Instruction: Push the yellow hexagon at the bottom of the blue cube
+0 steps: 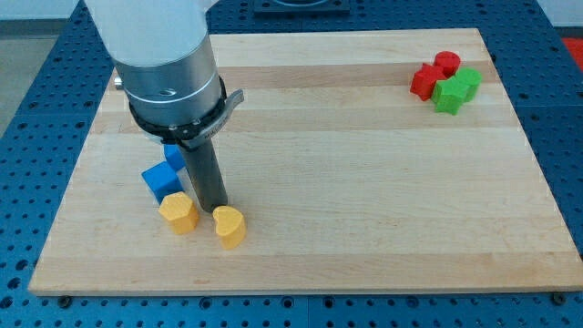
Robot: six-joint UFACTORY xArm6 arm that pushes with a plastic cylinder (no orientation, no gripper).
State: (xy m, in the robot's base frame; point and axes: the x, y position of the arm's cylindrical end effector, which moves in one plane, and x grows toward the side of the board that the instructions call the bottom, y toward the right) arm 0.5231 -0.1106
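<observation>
One wooden counter (364, 182) fills most of the view, resting on a blue perforated base, and the arm's white and grey body comes down over its left part. From that body a straight dark rod drops to the board; this rod is the tool, a single piece with nothing to part or close, and it clamps nothing. My tip (215, 209) meets the counter just right of the yellow hexagon (178, 212) and just above the yellow heart-shaped block (230, 227), sitting in the gap between the two; whether it touches either one I cannot tell. The yellow hexagon lies near the counter's lower left, directly below the blue cube (162, 179) and touching or almost touching its lower edge. A second blue block (173, 154) sits above the cube, partly hidden behind the rod, so its shape cannot be made out. Well apart, at the view's top right, two green blocks huddle against two red blocks, one to their left (424, 81) and one above them (446, 62).
</observation>
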